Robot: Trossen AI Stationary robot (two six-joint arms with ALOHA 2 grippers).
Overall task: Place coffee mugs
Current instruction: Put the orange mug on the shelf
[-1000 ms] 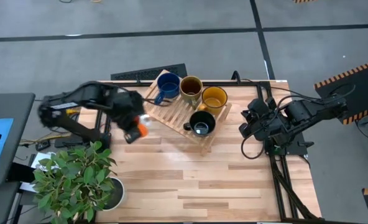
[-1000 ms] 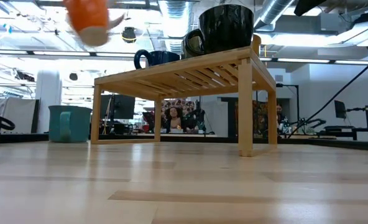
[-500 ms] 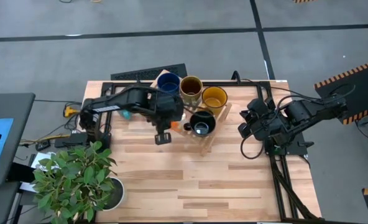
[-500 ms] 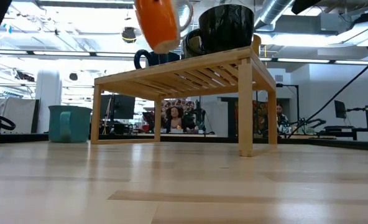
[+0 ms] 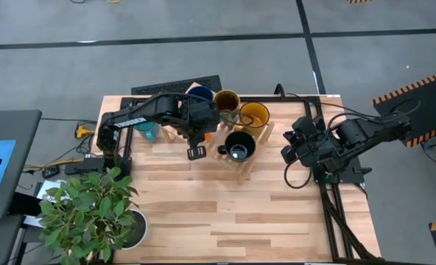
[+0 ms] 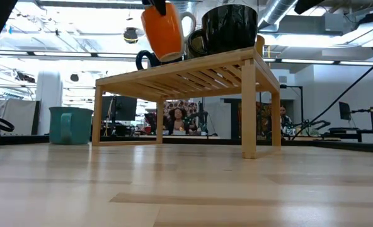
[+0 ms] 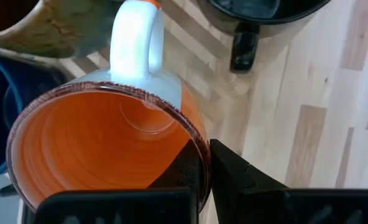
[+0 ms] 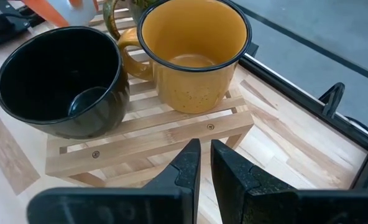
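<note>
Left gripper [image 7: 199, 180], clamped on the rim of the orange mug [image 6: 163, 31], holds it upright just above the wooden rack [image 6: 193, 72]. Free slats lie directly below, beside the black mug [image 6: 227, 28]. Right gripper [image 8: 205, 163] waits nearly closed, farther off.

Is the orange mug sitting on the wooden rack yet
No, the orange mug hangs above the wooden rack, clear of its slats.

Both arms [image 5: 148, 112] are dark, jointed links with white lettering, apparently, and black cables [image 5: 328, 202] trailing.
</note>
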